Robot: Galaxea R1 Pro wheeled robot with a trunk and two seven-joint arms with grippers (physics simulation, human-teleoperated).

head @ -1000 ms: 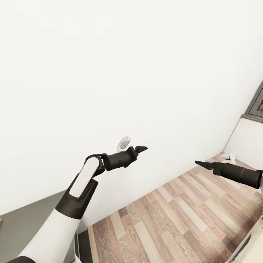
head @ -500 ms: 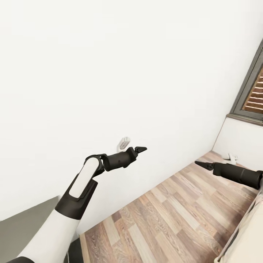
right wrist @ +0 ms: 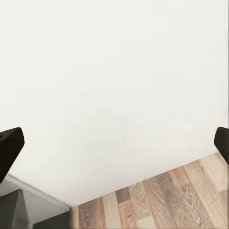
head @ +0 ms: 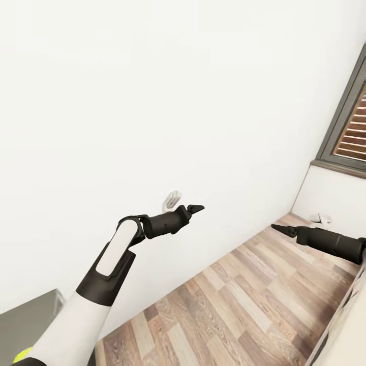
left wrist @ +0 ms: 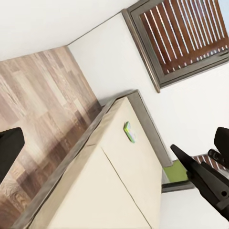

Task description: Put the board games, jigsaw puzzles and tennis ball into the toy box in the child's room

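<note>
While both arms hang raised before a bare white wall (head: 152, 91), the robot faces a corner of the child's room. Its left gripper (head: 195, 208) is held out over the wood-plank floor (head: 244, 300); from the head camera its dark fingertips look close together, yet its own wrist camera shows the two fingers (left wrist: 8, 150) at opposite edges of the picture, spread wide with nothing between them. The right gripper (head: 280, 229) points toward the wall from the right side, and its wrist camera likewise shows fingers (right wrist: 9, 145) set far apart and empty.

The bed (left wrist: 114, 186) (beige mattress, dark grey frame) shows in the left wrist camera, with a small green-and-white board game (left wrist: 129, 132) lying flat on the mattress near its edge; a sliver of the bed also enters the head view at lower right. A slatted brown window (head: 353, 127) in a grey frame sits at the right. At lower left, the grey table (head: 25, 320) edge shows, and a yellow-green tennis ball (head: 21, 354) peeks out beside the left arm. A small white part of the robot's own arm sits just behind the left gripper.
</note>
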